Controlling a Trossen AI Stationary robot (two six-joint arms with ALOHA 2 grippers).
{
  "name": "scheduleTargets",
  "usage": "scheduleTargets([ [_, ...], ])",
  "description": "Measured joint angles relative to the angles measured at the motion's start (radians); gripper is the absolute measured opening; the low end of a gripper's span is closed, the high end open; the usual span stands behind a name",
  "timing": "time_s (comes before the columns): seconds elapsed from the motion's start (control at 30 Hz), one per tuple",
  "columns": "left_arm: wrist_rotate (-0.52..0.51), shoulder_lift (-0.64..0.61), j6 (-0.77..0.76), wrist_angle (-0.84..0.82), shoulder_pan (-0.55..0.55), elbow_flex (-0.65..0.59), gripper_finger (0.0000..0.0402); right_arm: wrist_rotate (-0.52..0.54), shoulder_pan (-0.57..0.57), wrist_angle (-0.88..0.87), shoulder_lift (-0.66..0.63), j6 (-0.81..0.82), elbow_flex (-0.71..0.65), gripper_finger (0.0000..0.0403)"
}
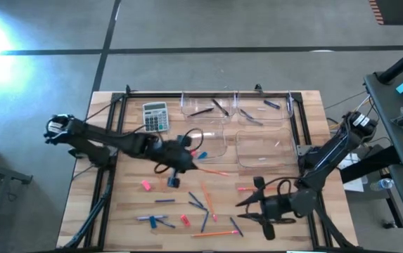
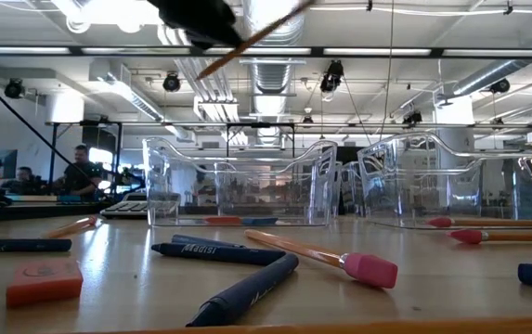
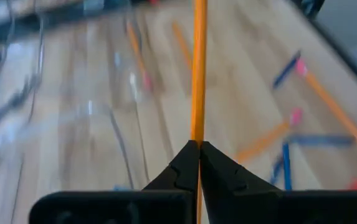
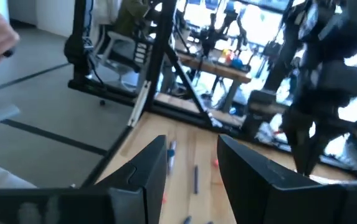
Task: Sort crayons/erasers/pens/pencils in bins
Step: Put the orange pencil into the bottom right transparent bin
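My left gripper (image 1: 189,163) hangs over the table's middle, just in front of the near-left bin (image 1: 219,146), and is shut on an orange pencil (image 1: 212,170). The same pencil (image 2: 258,35) shows high in the low view. Four clear bins stand at the far side; the near-left one holds a pink and a blue eraser (image 1: 200,154). My right gripper (image 1: 247,204) hovers open near the front right, with nothing between its fingers (image 4: 147,168). Loose pencils (image 1: 209,200), pens (image 1: 160,202) and pink erasers (image 1: 145,185) lie flat on the wood. My left gripper pinches the orange pencil near one end (image 3: 197,135) between its two fingers. The pencil runs on ahead in line with the fingers, which slant down toward the table's right. It is lifted clear of the table, tilted.
A grey calculator (image 1: 155,116) lies at the far left beside the bins. The far bins (image 1: 208,107) hold a few dark pens. Black frame rails (image 1: 110,133) run along both table sides. People sit in the room beyond the table (image 2: 80,172).
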Motion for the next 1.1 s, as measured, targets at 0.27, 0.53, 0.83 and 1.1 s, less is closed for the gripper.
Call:
scheduleTargets([
  [0.27,0.180,0.184,0.086,0.176,0.112,0.120,0.0003,0.123,0.052,-0.006,-0.059,-0.116,0.000,0.0134],
  [0.53,0.198,0.224,0.122,0.100,0.114,0.205,0.0001,0.218,0.050,-0.221,-0.119,-0.027,0.000,0.0134],
  [0.83,0.010,-0.086,0.151,0.264,0.034,0.024,0.0000,0.288,-0.045,-0.561,-0.152,0.269,-0.002,0.0134],
  [1.1,0.007,-0.366,0.079,0.738,0.012,-0.402,0.0000,-0.067,-0.291,-0.671,-0.129,0.426,-0.002,0.0134],
])
